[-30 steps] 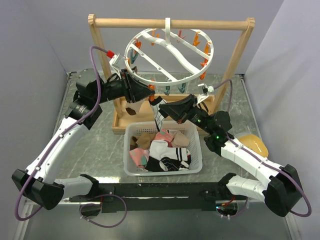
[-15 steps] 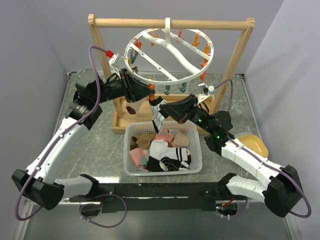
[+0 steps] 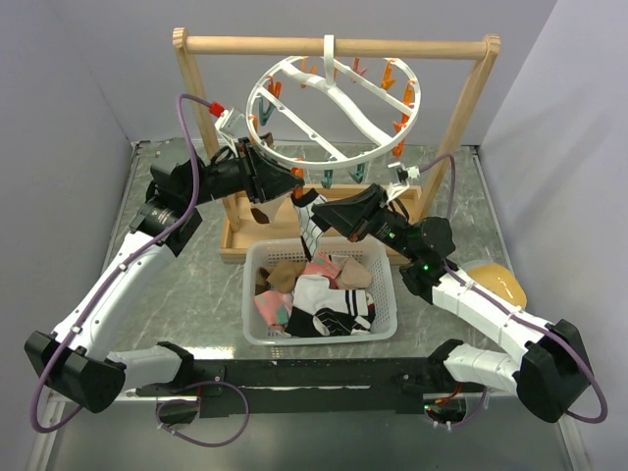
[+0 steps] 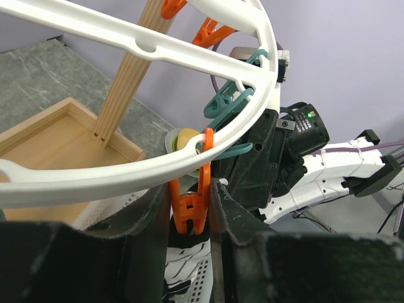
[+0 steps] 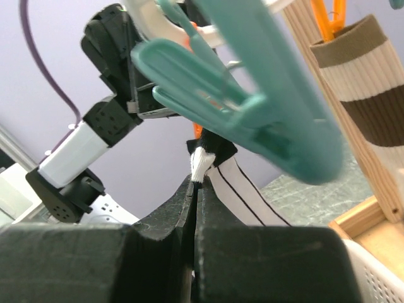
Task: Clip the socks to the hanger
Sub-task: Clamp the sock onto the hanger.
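Observation:
The hanger (image 3: 334, 108), a white ring, hangs tilted from the wooden frame's crossbar. My left gripper (image 3: 294, 182) is at the ring's near-left rim, shut on an orange peg (image 4: 189, 205) that hangs from the ring (image 4: 95, 183). My right gripper (image 3: 312, 204) is just below and to the right, shut on the edge of a white sock with thin black stripes (image 5: 237, 196). The sock's black tip reaches up to the peg's lower end. I cannot tell whether it is inside the peg. More socks (image 3: 319, 294) lie in the basket.
The white basket (image 3: 319, 339) stands in front of the wooden frame (image 3: 334, 45) and its tray base (image 3: 235, 245). A brown-striped sock (image 5: 366, 82) hangs from a peg. Teal pegs (image 4: 230, 104) crowd the rim close to both grippers. A yellow object (image 3: 496, 283) lies at the right.
The hanger's ring has swung slightly up and to the right. Both arms stay in nearly the same place, with their grips unchanged.

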`<action>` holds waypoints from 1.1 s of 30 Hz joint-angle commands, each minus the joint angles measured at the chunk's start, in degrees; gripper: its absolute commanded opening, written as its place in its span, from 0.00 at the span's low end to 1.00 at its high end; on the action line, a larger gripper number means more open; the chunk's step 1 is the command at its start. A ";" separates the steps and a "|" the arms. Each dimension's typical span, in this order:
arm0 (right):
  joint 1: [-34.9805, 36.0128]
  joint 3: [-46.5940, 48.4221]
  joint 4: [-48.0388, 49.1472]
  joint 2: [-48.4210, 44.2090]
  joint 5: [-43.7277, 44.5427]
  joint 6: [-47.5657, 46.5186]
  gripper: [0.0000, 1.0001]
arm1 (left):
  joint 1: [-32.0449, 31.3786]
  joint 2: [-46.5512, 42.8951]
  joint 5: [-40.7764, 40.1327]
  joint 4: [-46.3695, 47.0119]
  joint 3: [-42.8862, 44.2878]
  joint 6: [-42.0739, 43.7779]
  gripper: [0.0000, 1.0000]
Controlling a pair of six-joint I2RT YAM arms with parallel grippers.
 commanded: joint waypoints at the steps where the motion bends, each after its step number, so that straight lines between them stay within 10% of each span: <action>1: -0.44 -0.04 5.93 0.06 -1.22 1.39 0.00 | -0.15 -1.49 3.87 0.98 0.67 -0.95 0.01; 33: -0.18 -0.47 8.92 1.38 -4.47 2.98 0.00 | 0.64 -1.49 1.94 3.18 -0.04 -3.94 0.01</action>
